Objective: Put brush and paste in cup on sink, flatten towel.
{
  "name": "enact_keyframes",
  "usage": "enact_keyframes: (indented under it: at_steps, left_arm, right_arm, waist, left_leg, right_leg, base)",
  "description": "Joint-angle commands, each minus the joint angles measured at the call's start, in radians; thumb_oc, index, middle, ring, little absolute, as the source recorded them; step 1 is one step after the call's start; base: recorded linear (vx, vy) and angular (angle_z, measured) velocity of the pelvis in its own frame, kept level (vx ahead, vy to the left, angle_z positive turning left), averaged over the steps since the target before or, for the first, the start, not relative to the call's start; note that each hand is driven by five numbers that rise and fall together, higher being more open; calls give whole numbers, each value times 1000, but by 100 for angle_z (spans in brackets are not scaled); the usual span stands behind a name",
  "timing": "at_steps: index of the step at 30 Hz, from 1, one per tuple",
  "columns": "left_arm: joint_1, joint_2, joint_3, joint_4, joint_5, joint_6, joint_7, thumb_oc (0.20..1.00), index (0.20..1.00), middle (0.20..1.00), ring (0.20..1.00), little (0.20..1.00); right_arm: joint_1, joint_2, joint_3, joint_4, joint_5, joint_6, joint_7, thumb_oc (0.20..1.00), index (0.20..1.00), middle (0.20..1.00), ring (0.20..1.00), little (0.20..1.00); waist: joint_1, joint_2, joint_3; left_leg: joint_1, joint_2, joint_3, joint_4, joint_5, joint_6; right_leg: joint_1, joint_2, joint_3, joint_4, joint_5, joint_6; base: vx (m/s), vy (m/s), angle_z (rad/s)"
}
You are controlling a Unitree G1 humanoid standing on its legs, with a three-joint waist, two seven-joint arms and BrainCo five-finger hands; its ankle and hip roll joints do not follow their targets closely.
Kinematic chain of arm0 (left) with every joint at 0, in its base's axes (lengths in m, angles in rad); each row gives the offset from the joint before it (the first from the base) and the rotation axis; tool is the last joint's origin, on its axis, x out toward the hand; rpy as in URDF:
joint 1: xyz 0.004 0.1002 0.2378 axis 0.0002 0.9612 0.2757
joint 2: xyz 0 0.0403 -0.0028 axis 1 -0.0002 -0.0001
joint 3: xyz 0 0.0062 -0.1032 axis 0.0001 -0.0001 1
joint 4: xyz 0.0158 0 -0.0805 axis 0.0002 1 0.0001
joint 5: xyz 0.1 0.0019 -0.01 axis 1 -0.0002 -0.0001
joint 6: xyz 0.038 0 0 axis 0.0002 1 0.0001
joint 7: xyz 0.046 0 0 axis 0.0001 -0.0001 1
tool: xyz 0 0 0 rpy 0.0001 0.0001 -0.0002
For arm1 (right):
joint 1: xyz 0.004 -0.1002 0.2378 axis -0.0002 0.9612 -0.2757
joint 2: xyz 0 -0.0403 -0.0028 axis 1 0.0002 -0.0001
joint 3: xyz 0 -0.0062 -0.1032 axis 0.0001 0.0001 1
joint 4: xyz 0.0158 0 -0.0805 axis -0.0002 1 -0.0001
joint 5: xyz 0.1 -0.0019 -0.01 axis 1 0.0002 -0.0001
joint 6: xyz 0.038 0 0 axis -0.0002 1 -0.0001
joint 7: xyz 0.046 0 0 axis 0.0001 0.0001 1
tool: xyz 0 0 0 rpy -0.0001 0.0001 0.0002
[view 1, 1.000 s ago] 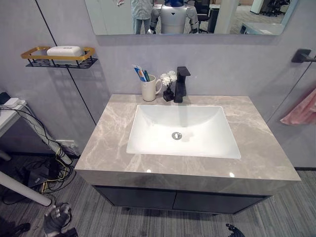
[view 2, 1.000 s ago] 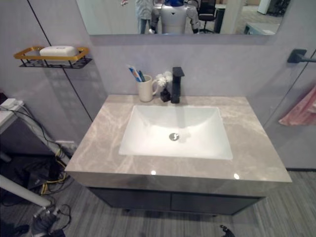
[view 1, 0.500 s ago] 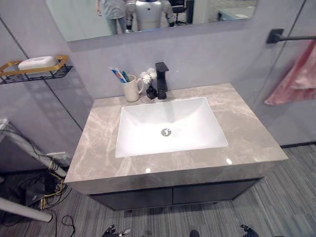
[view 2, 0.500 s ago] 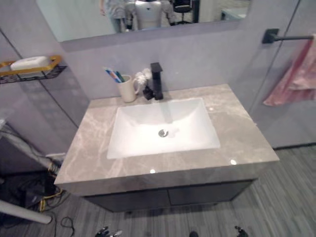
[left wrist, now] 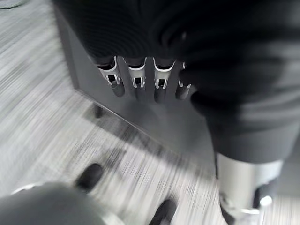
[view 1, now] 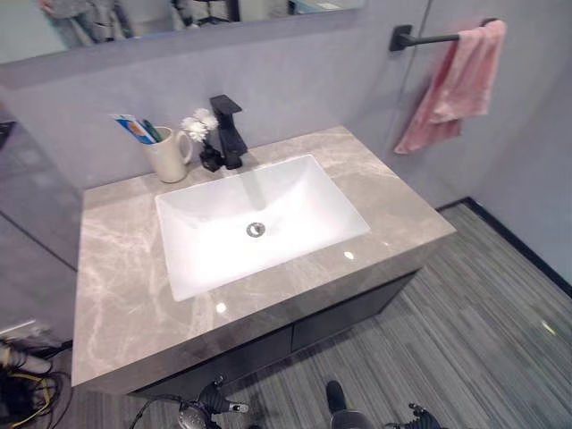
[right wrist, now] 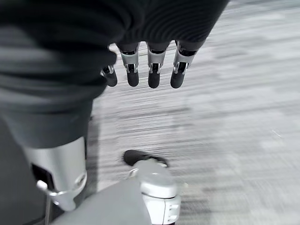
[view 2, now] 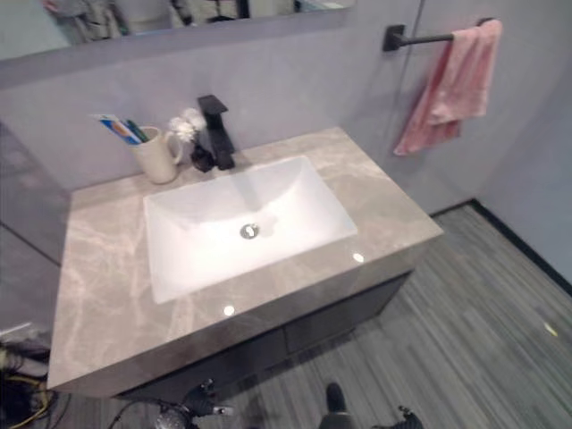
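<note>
Hanging released, each robot hand (left wrist: 140, 79) (right wrist: 150, 70) blocks the floor; brush (view 1: 150, 131) half-hidden in cup (view 1: 168, 155).

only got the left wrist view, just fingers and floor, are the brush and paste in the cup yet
Observer: Yes, the paste and brush stand in the cup at the back of the counter, beside the faucet.
Operator: and the towel
Observer: The pink towel hangs bunched on the wall bar, not flattened yet.
Operator: right hand busy
Observer: No, the right hand hangs over the floor, fingers straight, holding nothing.
</note>
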Motion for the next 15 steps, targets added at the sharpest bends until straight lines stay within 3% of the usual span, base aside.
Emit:
enact_keyframes:
  at_steps: [1, 5, 8, 9, 10, 12, 14, 15]
  left_arm:
    - [-22, -13, 15, -13, 51, -19, 18, 1000, 1000, 1000, 1000, 1000]
    - [-33, -23, 11, -17, 36, -13, 26, 1000, 1000, 1000, 1000, 1000]
    - [-31, -32, 29, -16, 4, -8, 34, 1000, 1000, 1000, 1000, 1000]
    - [-26, -42, 67, -7, -72, -3, 29, 1000, 1000, 1000, 1000, 1000]
    - [-25, -46, 74, -9, -91, -6, 24, 1000, 1000, 1000, 1000, 1000]
    - [-25, -44, 79, -11, -106, -7, 25, 1000, 1000, 1000, 1000, 1000]
    - [-21, -42, 121, 6, -170, -15, 36, 1000, 1000, 1000, 1000, 1000]
    - [-18, -43, 150, 25, -204, -16, 38, 1000, 1000, 1000, 1000, 1000]
  right_arm:
    - [25, -32, 19, 14, 10, 4, -22, 1000, 1000, 1000, 1000, 1000]
    - [58, -26, 7, 24, 22, 5, -29, 1000, 1000, 1000, 1000, 1000]
    - [50, -21, 5, 31, 27, 7, -37, 1000, 1000, 1000, 1000, 1000]
    - [35, -15, 13, 30, 26, 7, -38, 1000, 1000, 1000, 1000, 1000]
    - [27, -11, 24, 26, 24, 7, -39, 1000, 1000, 1000, 1000, 1000]
    - [20, -10, 32, 21, 24, 7, -39, 1000, 1000, 1000, 1000, 1000]
    - [25, -5, 56, -6, 20, -5, -39, 1000, 1000, 1000, 1000, 1000]
    - [30, -9, 52, -19, 30, -12, -37, 1000, 1000, 1000, 1000, 1000]
  waist:
    - [23, 42, 12]
    - [16, 42, -2]
    - [37, 37, -21]
    - [44, 26, -39]
    - [46, 19, -48]
    - [51, 14, -52]
    - [14, 15, -71]
    - [4, 15, -75]
  left_leg:
    - [-15, 23, -25, -9, 17, -19]
    - [6, 41, 55, -50, 27, -17]
    - [10, 55, 146, -58, 40, -18]
    - [10, 68, 209, -53, 48, -21]
    - [9, 74, 242, -43, 46, -25]
    - [17, 83, 269, -35, 49, -31]
    - [31, 111, 287, -6, 54, -50]
    - [38, 120, 295, 1, 54, -56]
  right_leg:
    - [62, -102, -203, 137, -58, 23]
    - [123, -90, -244, 229, -138, 18]
    - [178, -91, -365, 252, -178, 5]
    - [209, -80, -428, 246, -188, 3]
    - [224, -74, -441, 215, -186, 4]
    - [223, -72, -436, 191, -178, 0]
    - [227, -19, -334, 157, -207, -24]
    - [229, -9, -314, 151, -213, -31]
  base:
    - [-122, 39, -113]
    - [-88, 24, -121]
    - [-121, -68, -113]
    - [-84, -162, -110]
    - [-50, -182, -137]
    - [26, -156, -122]
    - [107, -279, -70]
    - [71, -148, -83]
